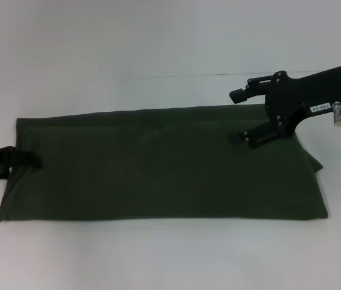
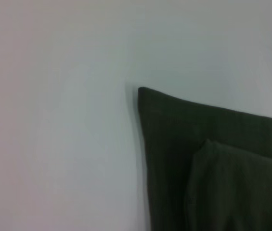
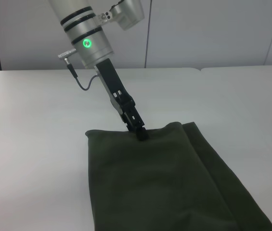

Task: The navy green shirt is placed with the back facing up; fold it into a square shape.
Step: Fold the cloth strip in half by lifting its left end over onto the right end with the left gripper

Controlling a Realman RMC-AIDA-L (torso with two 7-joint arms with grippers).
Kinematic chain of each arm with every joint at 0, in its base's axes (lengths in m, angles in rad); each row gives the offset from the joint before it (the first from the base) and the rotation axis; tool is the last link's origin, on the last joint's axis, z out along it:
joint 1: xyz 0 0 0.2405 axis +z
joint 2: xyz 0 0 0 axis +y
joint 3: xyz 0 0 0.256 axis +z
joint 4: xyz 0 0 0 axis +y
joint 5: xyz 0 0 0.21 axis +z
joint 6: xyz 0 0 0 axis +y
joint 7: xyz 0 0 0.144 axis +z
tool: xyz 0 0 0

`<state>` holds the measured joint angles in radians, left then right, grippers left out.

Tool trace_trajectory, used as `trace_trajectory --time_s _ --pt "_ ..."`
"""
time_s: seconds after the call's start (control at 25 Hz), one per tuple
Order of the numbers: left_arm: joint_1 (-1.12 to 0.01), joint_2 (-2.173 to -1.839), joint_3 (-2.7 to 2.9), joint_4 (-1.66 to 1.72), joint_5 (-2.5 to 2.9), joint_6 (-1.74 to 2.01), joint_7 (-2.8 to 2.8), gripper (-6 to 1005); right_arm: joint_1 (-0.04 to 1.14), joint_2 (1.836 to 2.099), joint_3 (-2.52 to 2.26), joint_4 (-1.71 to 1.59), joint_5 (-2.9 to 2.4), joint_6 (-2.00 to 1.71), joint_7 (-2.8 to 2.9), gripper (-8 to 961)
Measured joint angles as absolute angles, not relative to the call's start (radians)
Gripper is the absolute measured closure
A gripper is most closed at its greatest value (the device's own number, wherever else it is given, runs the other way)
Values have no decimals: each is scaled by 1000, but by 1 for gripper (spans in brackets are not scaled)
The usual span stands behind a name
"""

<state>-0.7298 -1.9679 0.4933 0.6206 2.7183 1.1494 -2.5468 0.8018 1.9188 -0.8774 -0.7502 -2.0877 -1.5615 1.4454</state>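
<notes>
The navy green shirt (image 1: 158,175) lies on the white table as a long folded band running left to right; it also shows in the left wrist view (image 2: 213,168) and the right wrist view (image 3: 150,183). My left gripper (image 1: 34,162) is at the band's left end, one black finger lying over the cloth edge; in the right wrist view the left gripper (image 3: 140,134) is open at that edge. My right gripper (image 1: 241,116) hovers open over the band's far right part, holding nothing.
The white table (image 1: 158,48) stretches around the shirt on all sides. A seam between tabletops runs behind the shirt at the back right. A folded layer sticks out at the shirt's right end (image 1: 315,163).
</notes>
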Motion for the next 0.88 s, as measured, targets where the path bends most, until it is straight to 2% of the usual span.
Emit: trace_trajectory --time_s 0.88 --pt "-773 -1956 497 598 2728 1168 -2563 124 795 1919 -877 -752 -2088 -1563 1440 38"
